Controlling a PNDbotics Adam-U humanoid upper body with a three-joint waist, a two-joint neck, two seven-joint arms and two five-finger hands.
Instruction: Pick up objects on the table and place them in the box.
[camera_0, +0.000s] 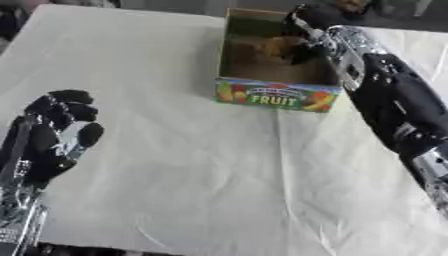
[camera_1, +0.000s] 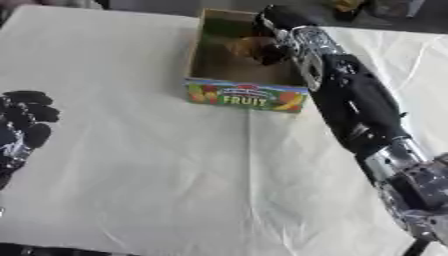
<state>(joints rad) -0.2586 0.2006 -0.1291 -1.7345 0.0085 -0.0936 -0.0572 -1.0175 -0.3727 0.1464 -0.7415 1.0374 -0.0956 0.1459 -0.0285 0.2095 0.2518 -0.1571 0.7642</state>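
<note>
Nearest the robot, the left hand (camera_0: 54, 131) sits idle at the lower-left edge of the table (camera_0: 201, 190), fingers relaxed and spread, holding nothing, well apart from the work. The cloth-covered tabletop btwn it and the box shows no other loose item, so judging from that, the pick part looks done & this is the placing step. Further out, the right arm (camera_1: 354, 107) reaches diagonally from the lower right up to the cardboard box (camera_0: 276, 95) w/ the FRUIT label on its near wall. Right hand (camera_0: 308, 24) is at the far-right corner of the box, over/inside the opening; fingers hidden behind wrist and box rim, so can't tell if it's clenched or released. Just beside that hand, inside the box, is a brownish-orange object (camera_0: 278, 48) – touching the fingers or already free, can't tell. Next move, prob: let go if not yet done, then lift the hand straight up clear of the box wall w/o dragging it
</note>
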